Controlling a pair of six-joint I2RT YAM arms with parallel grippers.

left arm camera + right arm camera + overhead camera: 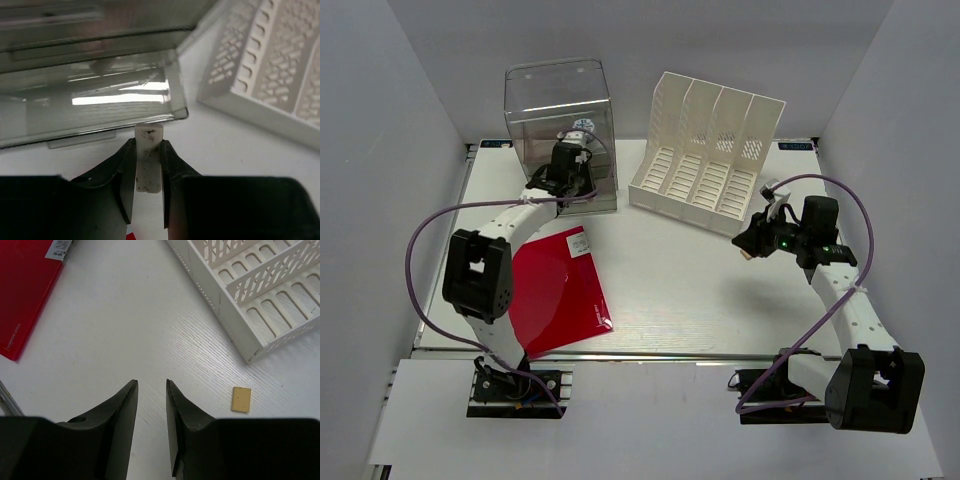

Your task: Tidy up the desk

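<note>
The white desk (700, 290) carries all items. My left gripper (570, 168) is at the front of the clear plastic drawer box (558, 110). In the left wrist view it (148, 145) is shut on a small white, dirt-speckled block (148, 162), whose tip is just short of the box's clear front edge (100, 107). My right gripper (752, 245) hovers over the desk's right side, in front of the white slotted file rack (705, 150). In the right wrist view it (151, 383) is open and empty, with a small tan rectangular piece (241, 399) lying on the desk to its right.
A red folder (560, 290) lies flat at the front left, partly under the left arm; it also shows in the right wrist view (25, 290). The file rack (250, 290) stands at the back, right of the clear box. Grey walls enclose the desk.
</note>
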